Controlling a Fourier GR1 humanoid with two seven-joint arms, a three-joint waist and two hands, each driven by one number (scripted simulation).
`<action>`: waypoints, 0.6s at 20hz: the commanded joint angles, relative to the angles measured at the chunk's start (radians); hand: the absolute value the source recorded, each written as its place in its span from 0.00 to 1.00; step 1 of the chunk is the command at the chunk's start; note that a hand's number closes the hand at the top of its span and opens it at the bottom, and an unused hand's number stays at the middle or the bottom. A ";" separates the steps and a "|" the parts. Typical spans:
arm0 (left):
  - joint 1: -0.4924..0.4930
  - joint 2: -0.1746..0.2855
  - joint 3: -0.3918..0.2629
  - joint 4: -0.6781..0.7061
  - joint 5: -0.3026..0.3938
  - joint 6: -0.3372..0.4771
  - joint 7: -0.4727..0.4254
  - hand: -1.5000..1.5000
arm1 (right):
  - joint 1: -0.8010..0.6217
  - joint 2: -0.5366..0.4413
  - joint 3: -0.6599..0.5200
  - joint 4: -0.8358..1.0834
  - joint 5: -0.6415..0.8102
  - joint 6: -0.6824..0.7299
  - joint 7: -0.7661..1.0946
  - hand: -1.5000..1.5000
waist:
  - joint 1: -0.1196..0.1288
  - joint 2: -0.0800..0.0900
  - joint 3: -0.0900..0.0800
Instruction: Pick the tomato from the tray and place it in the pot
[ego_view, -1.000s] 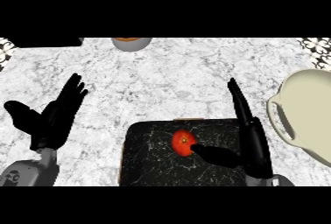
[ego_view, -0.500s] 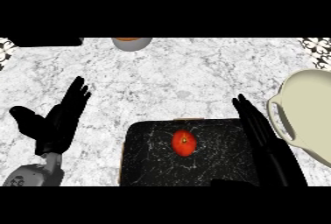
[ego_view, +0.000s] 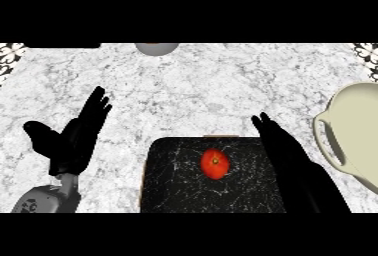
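Note:
A red tomato (ego_view: 215, 163) lies near the middle of a black tray (ego_view: 177, 190) at the lower centre of the head view. My right hand (ego_view: 291, 157) is open, fingers straight, stretched along the tray's right side, a little to the right of the tomato and not touching it. The cream pot (ego_view: 354, 130) stands at the right edge, partly cut off, with a handle facing the tray. My left hand (ego_view: 74, 137) is open with fingers up, resting to the left of the tray.
A small grey bowl (ego_view: 155, 48) sits at the counter's far edge, cut by the top. Marble counter (ego_view: 199, 90) spreads between tray and bowl. Patterned patches show at both top corners.
My right hand has pulled back toward the lower edge and away from the tomato, its thumb no longer beside it. The left hand has shifted slightly; the tomato has stayed put.

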 joint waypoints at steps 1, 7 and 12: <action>0.006 -0.002 -0.010 -0.009 -0.009 -0.009 -0.002 0.50 | -0.106 0.130 0.034 0.056 0.005 0.109 0.299 0.00 | 0.014 0.001 0.000; -0.002 0.004 -0.009 -0.050 -0.026 0.011 0.046 0.50 | -0.088 0.165 0.001 0.168 -0.024 0.143 0.285 0.00 | 0.011 0.001 0.003; -0.068 -0.014 0.020 0.011 -0.014 0.009 0.047 0.50 | -0.043 0.165 0.022 0.211 -0.007 0.178 0.274 0.00 | -0.010 0.005 0.003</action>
